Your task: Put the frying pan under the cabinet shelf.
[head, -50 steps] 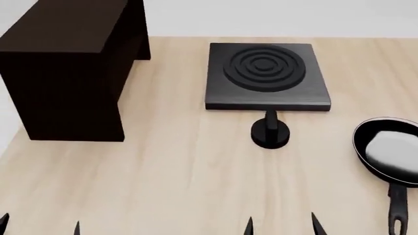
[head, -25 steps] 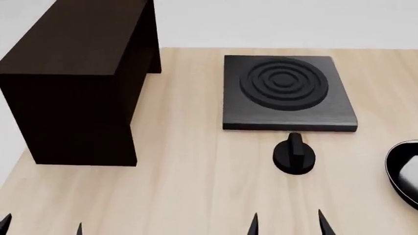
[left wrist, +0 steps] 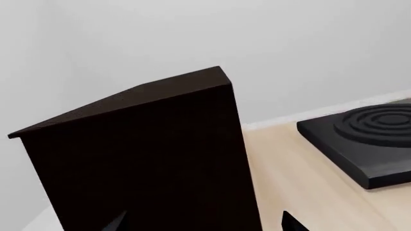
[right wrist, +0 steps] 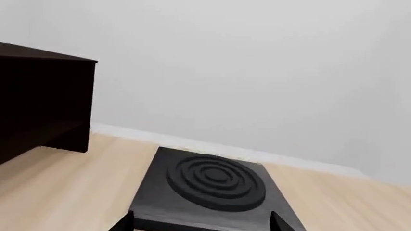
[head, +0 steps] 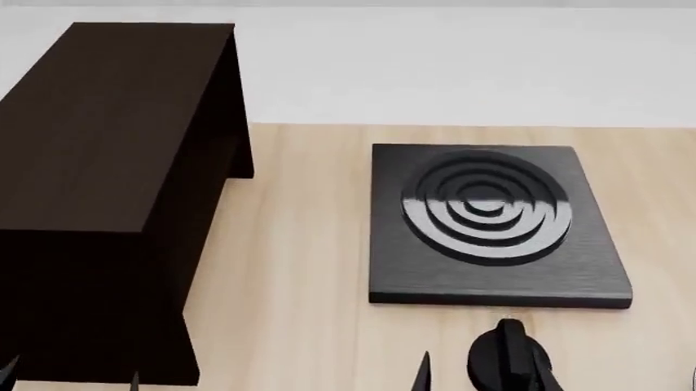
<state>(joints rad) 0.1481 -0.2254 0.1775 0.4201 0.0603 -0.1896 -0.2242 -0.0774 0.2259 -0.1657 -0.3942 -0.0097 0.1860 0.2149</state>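
Starting at your left in the head view, the cabinet shelf (head: 103,163) fills that side of the light wooden table (head: 293,269), a tall dark brown unit with a flat rectangular top and a side panel facing you. Your left gripper (head: 71,376) shows only as two thin dark fingertips poking up at the bottom edge, right in front of the shelf's near face; the tips stand apart with nothing between them, so it is spread open and holds nothing. The left wrist view agrees: the shelf (left wrist: 147,159) looms close and fills most of that picture, with the two fingertip ends just showing against it. Moving toward the middle, the square black plate with concentric rings (head: 495,224) lies flat on the table, well apart from the shelf, with bare wood between them. Just in front of its near edge sits the small black round knob (head: 506,358). Your right gripper (head: 484,376) comes up at the bottom edge there, its two pointed tips apart on either side of the knob (whether they touch it you cannot tell from here), and nothing is gripped. The right wrist view looks over the ringed plate (right wrist: 212,185) toward the pale wall. Only a sliver of the frying pan's dark rim is in view, at the lower right edge of the head view.
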